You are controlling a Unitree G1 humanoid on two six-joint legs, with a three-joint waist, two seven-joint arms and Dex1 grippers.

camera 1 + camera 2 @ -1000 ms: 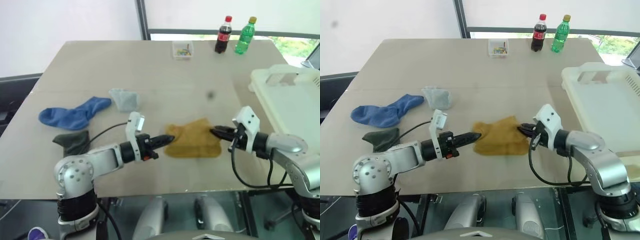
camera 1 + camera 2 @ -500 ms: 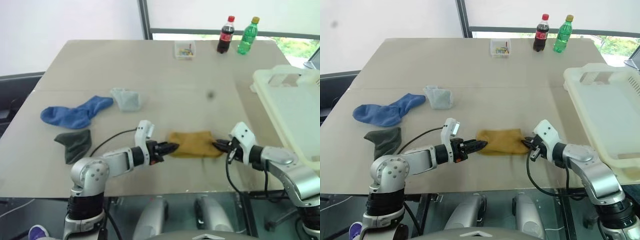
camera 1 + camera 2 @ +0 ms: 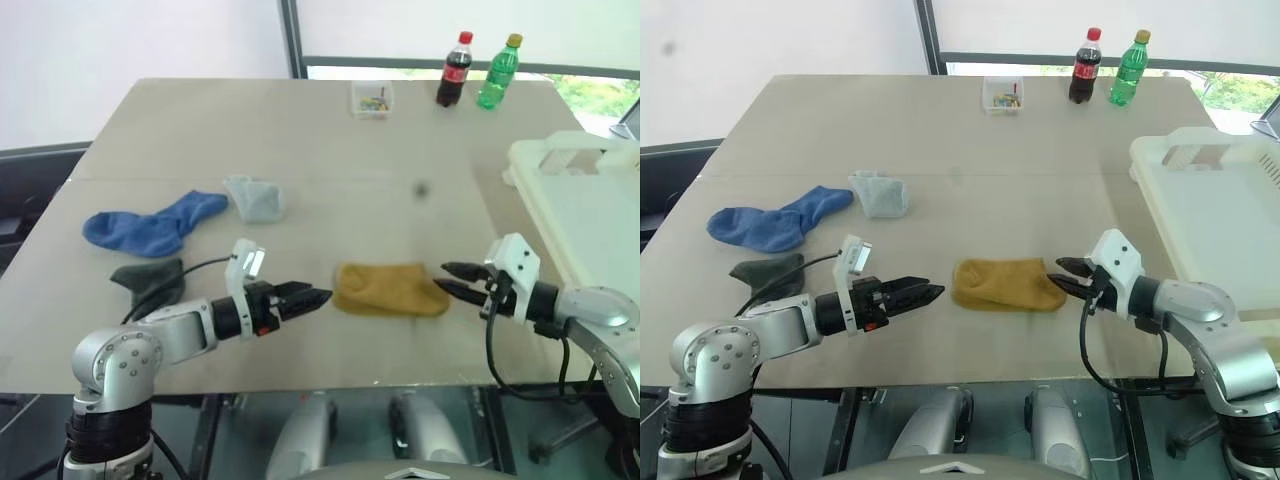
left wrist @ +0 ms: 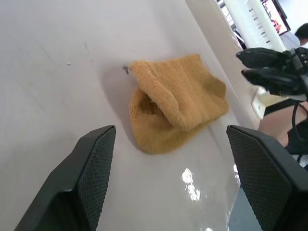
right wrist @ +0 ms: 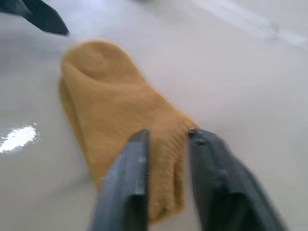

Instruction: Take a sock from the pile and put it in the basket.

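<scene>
From the head camera, I see a wide tan table [image 3: 300,130]. A mustard-yellow soft sock [image 3: 388,290] lies flat near the front edge, between my two arms. My left gripper [image 3: 318,297] hangs just beside the sock's left end, and its fingers are wide apart and hold nothing. My right gripper [image 3: 447,279] is at the sock's right end, with its fingers a little apart. I cannot tell if they touch the sock.

The rest of the pile is spread out on the left: a blue sock [image 3: 150,225], a pale grey sock [image 3: 255,198] and a dark green sock [image 3: 150,280]. The big cream-white plastic basket [image 3: 570,160] sits at the right edge of the table, well apart from the yellow sock. A small clear box [image 3: 371,99], a dark cola bottle [image 3: 455,70] and a green bottle [image 3: 497,72] stand at the far side.

From the left wrist camera, my two black left fingers [image 4: 91,173] stand far apart. The yellow sock lies folded on the table ahead of them, not touching them.

From the right wrist camera, my right fingers [image 5: 130,187] sit over the sock's near end with a small gap, and yellow cloth shows in that gap.
</scene>
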